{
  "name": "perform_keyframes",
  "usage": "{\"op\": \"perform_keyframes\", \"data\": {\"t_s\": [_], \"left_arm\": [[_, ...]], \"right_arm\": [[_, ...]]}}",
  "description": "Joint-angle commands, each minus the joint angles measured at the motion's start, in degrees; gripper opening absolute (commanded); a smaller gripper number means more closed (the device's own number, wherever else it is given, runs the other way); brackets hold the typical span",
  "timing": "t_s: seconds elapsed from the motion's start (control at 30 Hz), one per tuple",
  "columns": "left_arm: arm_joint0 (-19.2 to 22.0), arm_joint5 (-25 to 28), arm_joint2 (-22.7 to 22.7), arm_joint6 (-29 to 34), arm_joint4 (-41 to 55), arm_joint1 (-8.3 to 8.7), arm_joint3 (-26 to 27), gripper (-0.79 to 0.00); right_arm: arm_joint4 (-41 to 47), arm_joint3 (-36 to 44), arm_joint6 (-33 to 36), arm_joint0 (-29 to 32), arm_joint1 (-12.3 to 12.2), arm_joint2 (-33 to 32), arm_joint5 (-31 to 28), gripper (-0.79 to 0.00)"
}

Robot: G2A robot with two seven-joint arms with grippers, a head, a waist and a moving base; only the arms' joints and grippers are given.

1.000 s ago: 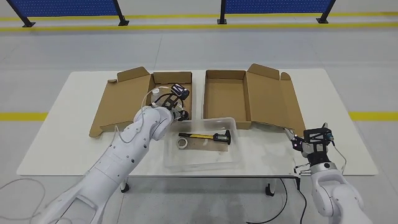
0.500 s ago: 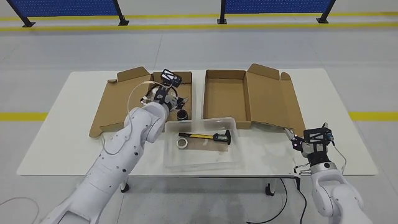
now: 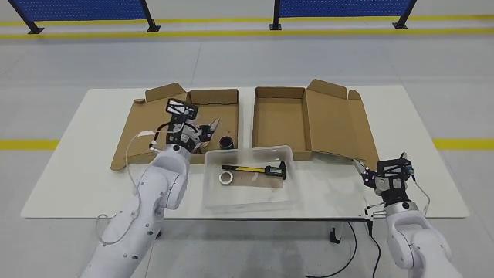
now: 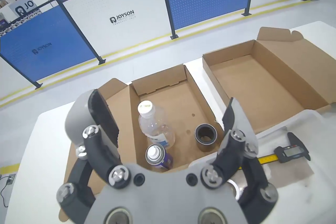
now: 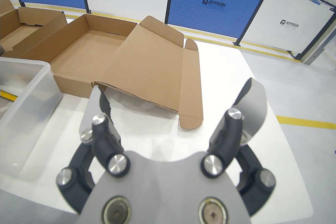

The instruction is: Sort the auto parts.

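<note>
My left gripper [image 3: 205, 130] hangs open over the left cardboard box [image 3: 231, 114] and holds nothing; its fingers [image 4: 101, 114] stand wide apart. In that box lie a clear bottle [image 4: 155, 125], a spray can [image 4: 157, 156] and a black cylinder [image 3: 225, 142] [image 4: 206, 136]. The clear bin [image 3: 284, 154] in front of the boxes holds a caliper [image 3: 256, 170] [image 4: 287, 152] and a metal ring [image 3: 226, 177]. The right cardboard box [image 3: 282, 120] [image 5: 86, 51] has nothing in it. My right gripper [image 3: 390, 171] [image 5: 174, 99] is open above the table's near right corner.
The right box's lid flap [image 3: 340, 120] [image 5: 152, 72] lies flat toward my right gripper. The left box's flap [image 3: 143, 135] spreads to the left. White tabletop [image 3: 85, 170] lies bare at far left and along the front edge [image 5: 162, 128].
My left gripper has moved left across the left box, away from the black cylinder, which now shows uncovered. The right arm has kept still.
</note>
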State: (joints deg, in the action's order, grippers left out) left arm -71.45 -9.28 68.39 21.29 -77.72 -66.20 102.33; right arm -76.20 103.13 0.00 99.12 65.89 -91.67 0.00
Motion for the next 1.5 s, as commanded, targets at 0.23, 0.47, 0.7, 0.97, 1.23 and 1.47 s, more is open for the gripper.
{"op": "perform_keyframes", "data": {"t_s": [0.23,0.47,0.7,0.97,1.23,1.47], "left_arm": [[-7.4,-7.77,5.11,-0.83,-0.65,0.01,3.81,0.0],[-13.35,-12.74,8.71,-1.19,-2.18,-0.07,7.96,0.0],[-16.97,-18.37,8.16,-0.26,-6.79,-0.64,10.04,0.0],[-21.0,-24.0,9.68,1.16,-9.89,-1.25,13.43,0.0],[-21.41,-24.4,9.85,1.24,-9.44,-1.38,14.06,0.0],[-21.41,-24.4,9.85,1.24,-9.44,-1.38,14.06,0.0]], "right_arm": [[0.0,0.0,0.0,0.0,0.0,0.0,0.0,0.0],[0.0,0.0,0.0,0.0,0.0,0.0,0.0,0.0],[0.0,0.0,0.0,0.0,0.0,0.0,0.0,0.0],[0.0,0.0,0.0,0.0,0.0,0.0,0.0,0.0],[0.0,0.0,0.0,0.0,0.0,0.0,0.0,0.0],[-0.24,0.89,0.33,0.01,-0.05,0.15,-2.53,0.0]]}}
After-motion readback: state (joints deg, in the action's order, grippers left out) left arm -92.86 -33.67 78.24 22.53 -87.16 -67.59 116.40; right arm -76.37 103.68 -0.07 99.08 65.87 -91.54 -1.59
